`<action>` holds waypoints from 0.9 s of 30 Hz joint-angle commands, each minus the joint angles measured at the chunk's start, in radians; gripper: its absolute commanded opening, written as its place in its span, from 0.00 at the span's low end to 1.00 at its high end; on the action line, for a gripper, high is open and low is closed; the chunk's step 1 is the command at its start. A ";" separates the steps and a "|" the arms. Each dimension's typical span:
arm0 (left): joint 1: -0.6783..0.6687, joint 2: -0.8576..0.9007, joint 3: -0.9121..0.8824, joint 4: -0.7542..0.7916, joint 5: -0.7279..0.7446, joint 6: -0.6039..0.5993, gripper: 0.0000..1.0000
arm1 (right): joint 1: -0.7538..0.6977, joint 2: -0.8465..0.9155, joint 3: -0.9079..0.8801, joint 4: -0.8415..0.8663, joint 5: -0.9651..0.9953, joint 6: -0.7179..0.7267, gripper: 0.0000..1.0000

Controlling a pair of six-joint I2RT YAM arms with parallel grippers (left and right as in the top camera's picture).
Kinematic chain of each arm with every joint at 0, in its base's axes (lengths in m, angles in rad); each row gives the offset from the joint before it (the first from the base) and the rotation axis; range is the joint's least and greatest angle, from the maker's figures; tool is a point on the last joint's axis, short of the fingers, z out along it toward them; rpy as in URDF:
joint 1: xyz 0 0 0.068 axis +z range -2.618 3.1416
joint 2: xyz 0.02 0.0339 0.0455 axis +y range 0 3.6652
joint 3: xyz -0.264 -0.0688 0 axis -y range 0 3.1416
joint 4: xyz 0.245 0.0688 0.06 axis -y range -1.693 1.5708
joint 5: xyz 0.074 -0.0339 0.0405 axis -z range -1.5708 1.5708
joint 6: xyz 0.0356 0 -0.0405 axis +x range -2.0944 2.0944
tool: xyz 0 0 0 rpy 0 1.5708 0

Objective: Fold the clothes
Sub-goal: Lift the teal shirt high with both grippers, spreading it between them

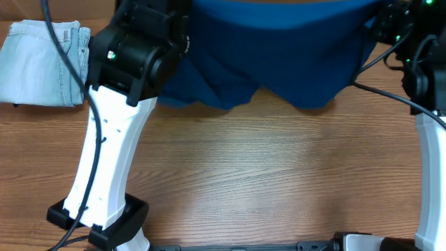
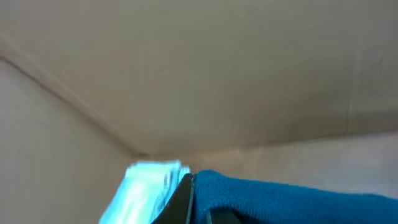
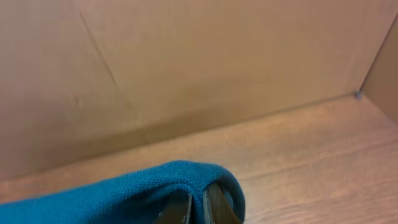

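Looking from the left, we see jeans (image 1: 38,63) lying at the bench's (image 1: 265,174) far left corner. Our left gripper (image 2: 196,208) is clamped on one end of the shirt (image 1: 279,56), which hangs spread along the far edge, its lower edge rising to a notch in the middle. Our right gripper (image 3: 198,211) pinches the other end near the far right corner, with fabric draped over its fingers (image 3: 176,214).

Soft even light, blurry wrist views
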 commanded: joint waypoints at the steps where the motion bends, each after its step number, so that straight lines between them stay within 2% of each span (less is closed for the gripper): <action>1: 0.009 -0.117 0.036 0.060 -0.018 0.086 0.06 | -0.016 -0.037 0.104 -0.003 0.008 -0.007 0.04; 6: 0.009 -0.208 0.036 0.112 -0.017 0.149 0.05 | -0.016 -0.039 0.203 -0.005 0.045 -0.008 0.04; 9: 0.009 -0.223 0.036 0.168 -0.018 0.212 0.05 | -0.016 -0.039 0.230 0.007 0.064 -0.008 0.04; 12: 0.011 -0.220 0.036 0.189 -0.013 0.224 0.04 | -0.016 -0.036 0.232 0.009 0.067 -0.008 0.04; 20: 0.053 -0.103 0.036 0.195 -0.008 0.218 0.04 | -0.016 0.054 0.232 0.011 0.067 -0.008 0.04; 23: 0.097 -0.042 0.036 0.254 0.032 0.217 0.04 | -0.016 0.106 0.232 0.045 0.066 -0.008 0.04; 27: 0.164 0.033 0.036 0.433 0.072 0.218 0.04 | -0.016 0.167 0.232 0.147 0.066 -0.008 0.04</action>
